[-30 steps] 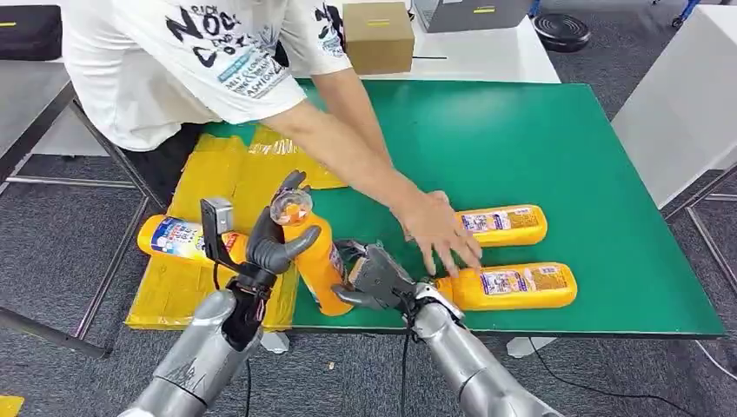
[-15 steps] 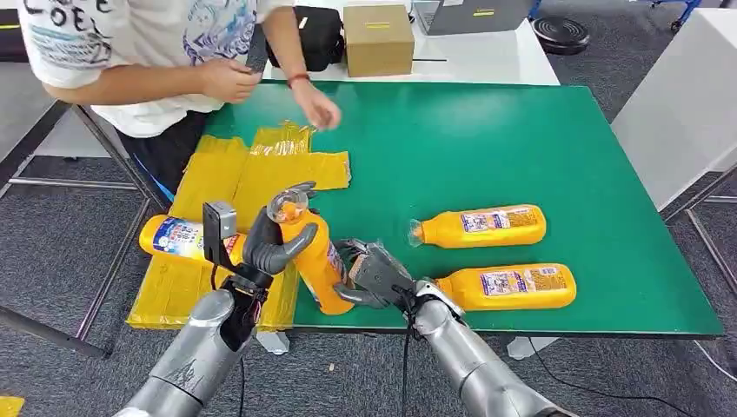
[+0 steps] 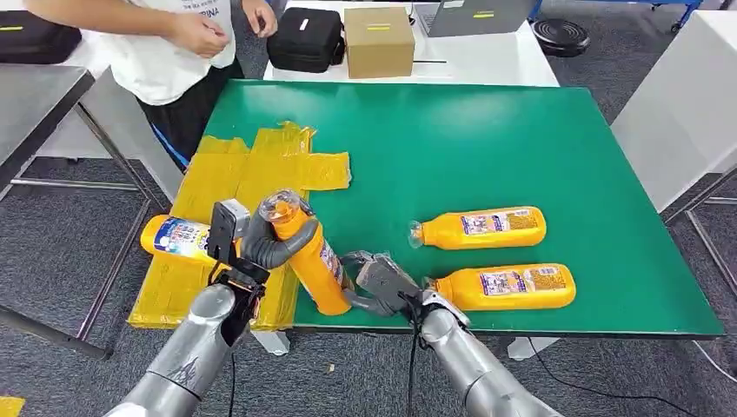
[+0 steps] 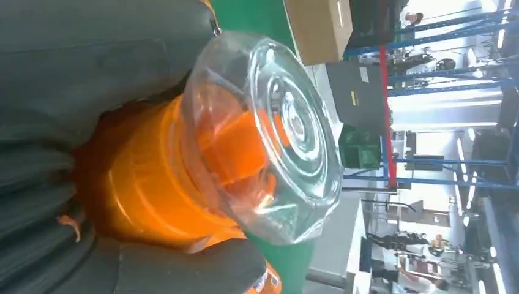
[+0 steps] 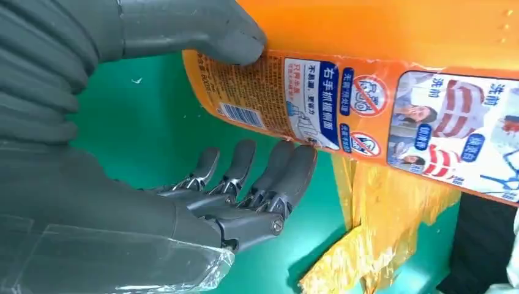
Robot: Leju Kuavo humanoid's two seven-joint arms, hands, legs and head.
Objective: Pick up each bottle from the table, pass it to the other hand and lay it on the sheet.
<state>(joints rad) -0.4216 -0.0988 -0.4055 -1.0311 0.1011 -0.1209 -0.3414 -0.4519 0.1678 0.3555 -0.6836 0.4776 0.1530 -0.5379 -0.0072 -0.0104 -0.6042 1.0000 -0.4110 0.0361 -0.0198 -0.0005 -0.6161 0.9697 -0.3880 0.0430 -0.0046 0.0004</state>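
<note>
Between both robot hands, tilted bottle (image 3: 311,261).

Bright, even indoor light; soft shadows; the left wrist view is blurred close-up, its background overexposed.

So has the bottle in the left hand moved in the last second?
Yes. The bottle has tipped and shifted slightly left, its cap now nearer the yellow sheet, with the left hand wrapped around its neck.

Silver arms, dark grey hands — ribbed grey covers, black cables at wrists.
</note>
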